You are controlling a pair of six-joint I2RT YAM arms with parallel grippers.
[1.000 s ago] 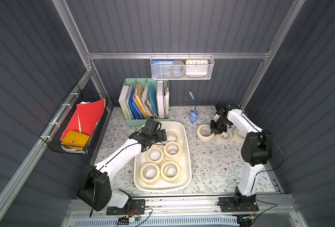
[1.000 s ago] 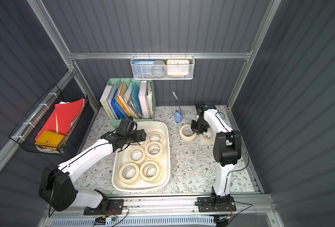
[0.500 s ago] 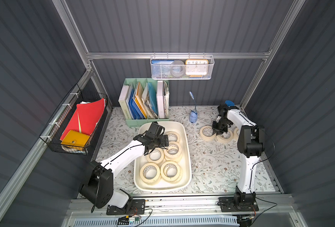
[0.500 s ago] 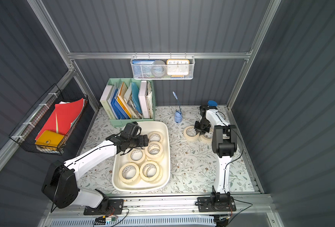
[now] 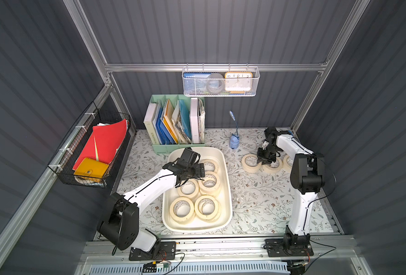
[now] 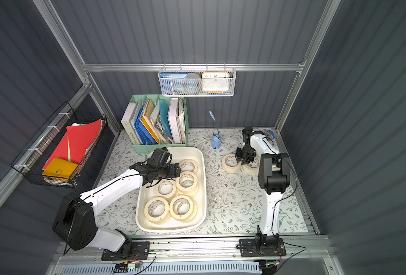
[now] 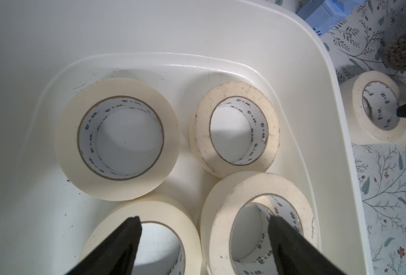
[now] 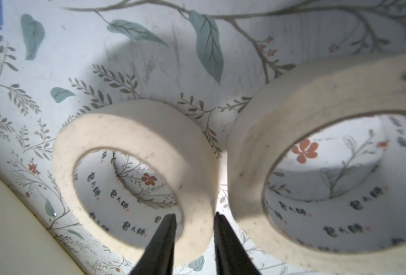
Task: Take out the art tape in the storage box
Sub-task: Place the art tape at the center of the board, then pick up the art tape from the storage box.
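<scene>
Jaws of the left gripper (image 7: 203, 221) stand wide apart, holding nothing, arm stretched low over cream art tape (image 7: 66, 133) rings lying flat in the glossy white storage box (image 7: 316, 100), while the right gripper (image 8: 193, 216), arm folded downward, narrowly straddles the wall of one matte roll (image 8: 135, 123) on the floral mat (image 8: 149, 59), grip not determinable.

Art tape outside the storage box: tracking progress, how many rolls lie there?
3, in a row right of the storage box: nearest roll, middle roll, far roll half behind the right arm, which may hide more.
</scene>
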